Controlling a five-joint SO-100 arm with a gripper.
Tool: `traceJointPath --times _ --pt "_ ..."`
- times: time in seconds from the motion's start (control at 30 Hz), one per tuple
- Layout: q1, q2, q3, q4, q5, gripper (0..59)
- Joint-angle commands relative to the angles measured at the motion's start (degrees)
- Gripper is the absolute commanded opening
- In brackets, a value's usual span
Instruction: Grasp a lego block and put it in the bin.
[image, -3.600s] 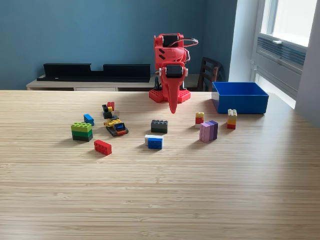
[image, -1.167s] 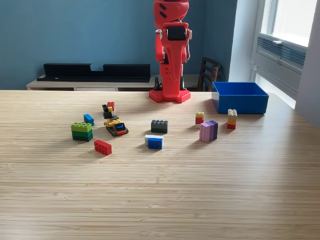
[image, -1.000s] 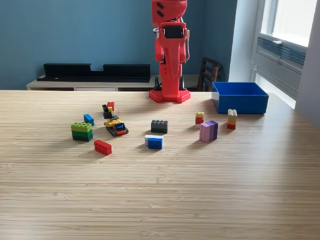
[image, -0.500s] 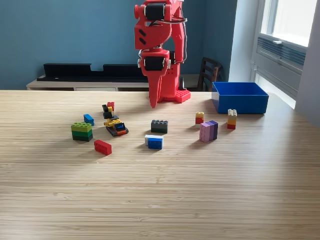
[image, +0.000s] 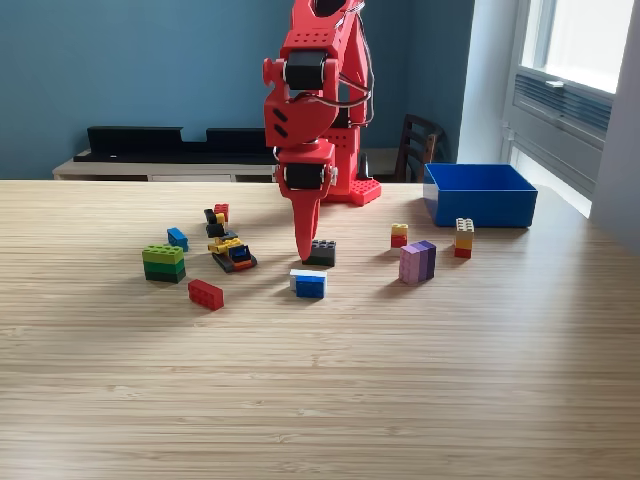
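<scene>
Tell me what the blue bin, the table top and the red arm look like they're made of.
The blue rectangular bin looks like matte plastic: uniform colour, thin straight walls. The light table top looks like bamboo or wood laminate: fine parallel grain strips, a soft sheen. The red robot arm seems to be matte plastic, possibly printed; its end effector matches.

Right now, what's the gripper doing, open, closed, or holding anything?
Gripper: partly open and holds nothing; its tip points down just over the dark block, beside the white-and-blue one.
</scene>
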Motion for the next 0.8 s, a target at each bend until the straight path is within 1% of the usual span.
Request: traceJointPath --times 0.03,0.1,0.2,0.27,0.3,0.5,0.57,0.63,0.7,0.8 --pt "-1.5 -1.1 -2.6 -1.4 -0.4 21.4" --pt "-1.8 -1.6 -2.4 -2.6 0.1 17.7" --pt "-1.8 -1.6 -0.6 -7.3 1.5 6.2" --pt "-1.7 -1.6 0.7 -10.8 1.8 1.1" --pt "-1.7 -1.6 1.1 -11.6 2.0 0.1" --pt "-1.8 -1.4 2.6 -13.2 3.6 0.1" --pt "-1.8 -1.4 2.4 -12.1 3.9 0.1" --pt "-1.8 -0.8 0.9 -8.9 4.0 0.1" --pt "-1.8 -0.6 -1.9 -4.6 4.0 0.1" --pt "-2.0 -0.3 -10.1 3.8 4.5 0.1"
